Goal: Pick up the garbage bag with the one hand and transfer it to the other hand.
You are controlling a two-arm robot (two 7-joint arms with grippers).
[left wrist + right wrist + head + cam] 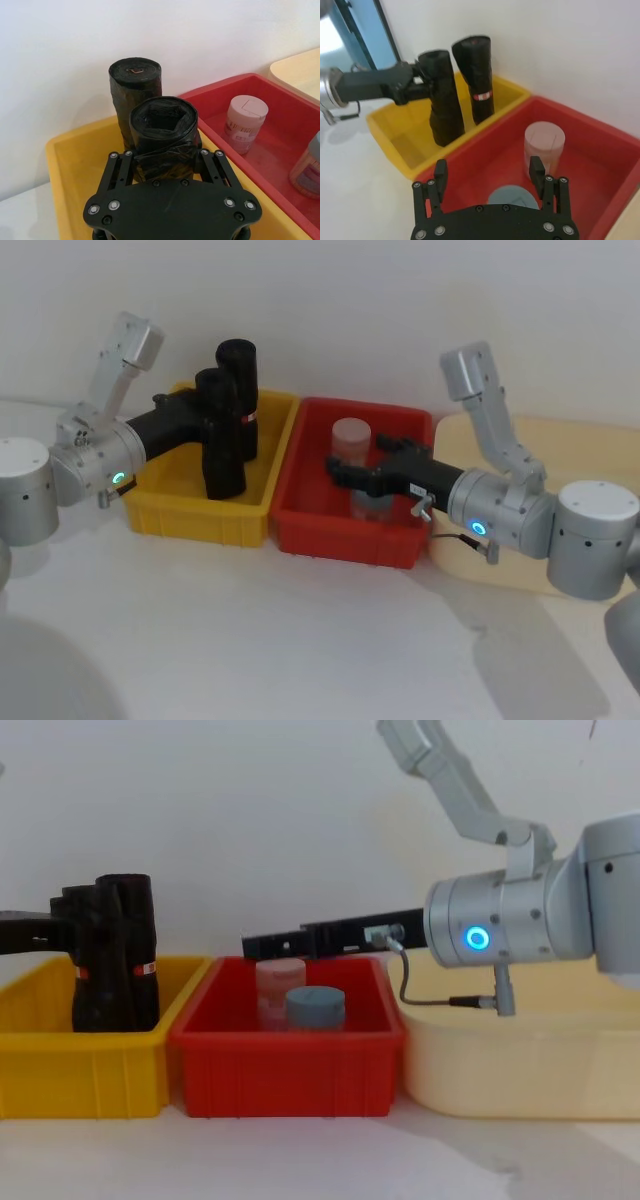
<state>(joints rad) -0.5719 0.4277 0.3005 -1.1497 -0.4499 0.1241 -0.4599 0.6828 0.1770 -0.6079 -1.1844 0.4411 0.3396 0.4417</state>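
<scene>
Two rolls standing close.
The left gripper (215,420) seemed clamped on the garbage bag (162,125); lifting could have toppled the second roll (136,82) just behind. The right gripper (490,172) hovered, fingers apart.

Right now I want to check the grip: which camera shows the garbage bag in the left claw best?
Right wrist view: the garbage bag stands side-on, left claw clamped near its top. Left wrist view looks down onto its top; head and chest views show it overlapping the second roll.
</scene>
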